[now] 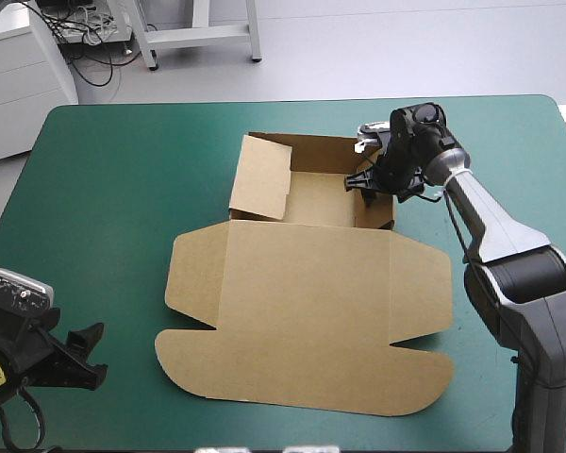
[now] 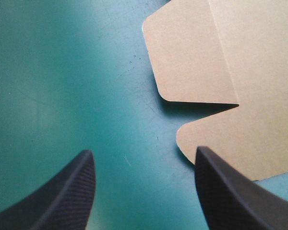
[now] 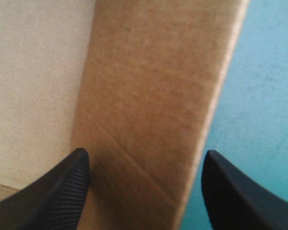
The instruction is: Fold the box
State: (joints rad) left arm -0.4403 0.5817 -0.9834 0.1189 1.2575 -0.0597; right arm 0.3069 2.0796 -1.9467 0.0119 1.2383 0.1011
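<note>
Your right claw [image 1: 366, 187] is at the right wall [image 3: 153, 96] of the box [image 1: 302, 283], and the next move turns on that relation. In its wrist view the wall stands between the two fingers. They are spread wide, one on the tray's inner side and one outside, over the teal-green cover. The wall runs lengthwise away from the claw, along the far-to-near line of the counter [image 1: 104, 179], so a squeeze would catch it across its thickness. I cannot tell whether either finger touches the board.

The box lies mid-counter with its long axis far to near. The tray [image 1: 321, 198], walls raised, is at the far end. The lid [image 1: 307, 321] lies flat toward the near edge, with rounded flaps out to both sides. The tray's left flap [image 1: 261, 179] leans inward and looks untucked. For the right wall, your right arm is by far the nearer one.

Your left claw [image 1: 92, 354] hovers by the near left corner of the counter, also wide and holding nothing. It is well apart from the box, and the lid's left flaps lie ahead of it and off to one side.

The cover looks smooth, so the board will likely slide if you push it instead of pinching. There is open cover on every side of the box to work in.
</note>
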